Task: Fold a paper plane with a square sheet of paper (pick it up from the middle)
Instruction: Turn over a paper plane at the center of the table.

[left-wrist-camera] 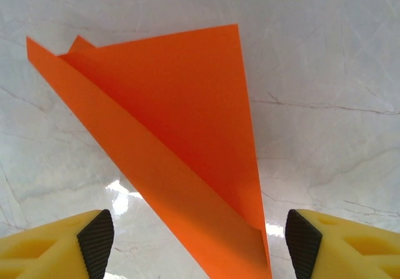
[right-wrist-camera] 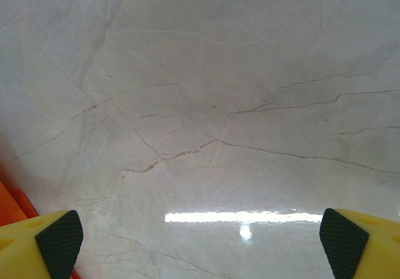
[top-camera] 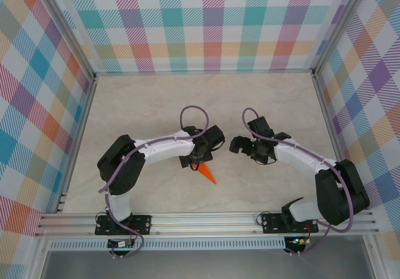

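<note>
Fingers (left-wrist-camera: 44, 251) of the left gripper (left-wrist-camera: 200, 241) stand spread, their black pads clear on either side of the orange paper (left-wrist-camera: 181, 129). The paper lies folded to a narrow point on the pale veined table (left-wrist-camera: 331, 72), its slim end running between them. The right gripper (right-wrist-camera: 201, 244) gapes wide over tabletop, an orange edge just beside one finger.

Bright, seemingly overhead light, glare on table (right-wrist-camera: 244, 217)
</note>
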`<state>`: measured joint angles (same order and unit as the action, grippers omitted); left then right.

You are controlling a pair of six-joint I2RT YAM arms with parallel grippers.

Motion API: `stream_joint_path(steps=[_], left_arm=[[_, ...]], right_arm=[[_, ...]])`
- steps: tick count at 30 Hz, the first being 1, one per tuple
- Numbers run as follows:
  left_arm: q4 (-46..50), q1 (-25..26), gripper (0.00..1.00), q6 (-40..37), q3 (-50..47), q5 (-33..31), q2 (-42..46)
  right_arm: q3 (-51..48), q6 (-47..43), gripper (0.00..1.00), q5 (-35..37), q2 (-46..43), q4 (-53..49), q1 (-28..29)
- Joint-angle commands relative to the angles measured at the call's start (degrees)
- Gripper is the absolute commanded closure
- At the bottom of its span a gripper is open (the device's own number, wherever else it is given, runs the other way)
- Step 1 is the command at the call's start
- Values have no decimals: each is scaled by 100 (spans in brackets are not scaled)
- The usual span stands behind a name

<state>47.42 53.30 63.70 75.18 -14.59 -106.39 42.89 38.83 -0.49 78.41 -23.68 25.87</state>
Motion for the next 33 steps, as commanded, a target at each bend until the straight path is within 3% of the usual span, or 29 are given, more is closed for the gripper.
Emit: stream_joint_path(steps=[1,16,20,25,29,33], left_arm=[[352,144,30,314,28,61,130],[157,223,62,712,-260,-13,205],[189,216,75,727,-294,-158,292],[-52,201,92,179,-204,-294,541],[-407,150,95,-611,-78,-401,967],[-1431,-90,96,-1376,-443,173,1516]], right_arm=[[26,92,0,-62,-4,-102,-38],[96,125,1,-253,286,-53,-37],[96,125,2,-312,348,-32,-38],[106,90,2,-512,261,66,-45],[120,11,2,-701,34,161,-64],[154,-24,3,-799,-239,197,-113]])
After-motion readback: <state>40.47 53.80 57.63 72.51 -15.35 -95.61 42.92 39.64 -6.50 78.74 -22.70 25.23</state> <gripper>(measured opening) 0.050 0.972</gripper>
